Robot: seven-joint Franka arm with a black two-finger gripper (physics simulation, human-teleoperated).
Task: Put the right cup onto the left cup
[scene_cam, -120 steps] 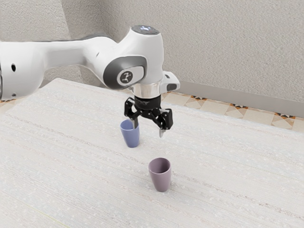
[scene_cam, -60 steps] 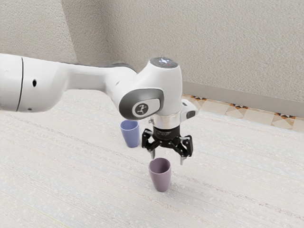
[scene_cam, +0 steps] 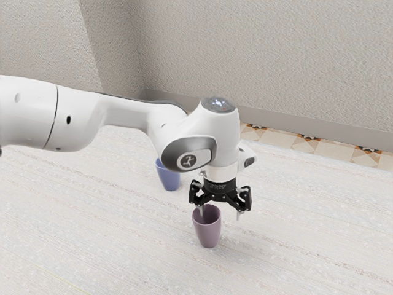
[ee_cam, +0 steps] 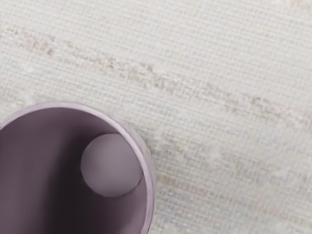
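From the exterior view's left, the arm (scene_cam: 123, 114) reaches in past the blue cup (scene_cam: 169, 178), upright on the table (scene_cam: 92, 215). Next comes the purple cup (scene_cam: 209, 235), also upright on the table, its mouth up. Above it and slightly toward that view's right, the gripper (scene_cam: 220, 214) points down, fingers spread wide, gripping nothing.

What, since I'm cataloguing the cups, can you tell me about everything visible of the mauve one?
The mauve cup is smooth, opaque, perhaps plastic or ceramic, with a thin rim, round bottom, walls widening upward and no handle in sight. It stands upright and empty on the pale table. My open gripper is near its rim; whether they touch, I cannot tell.
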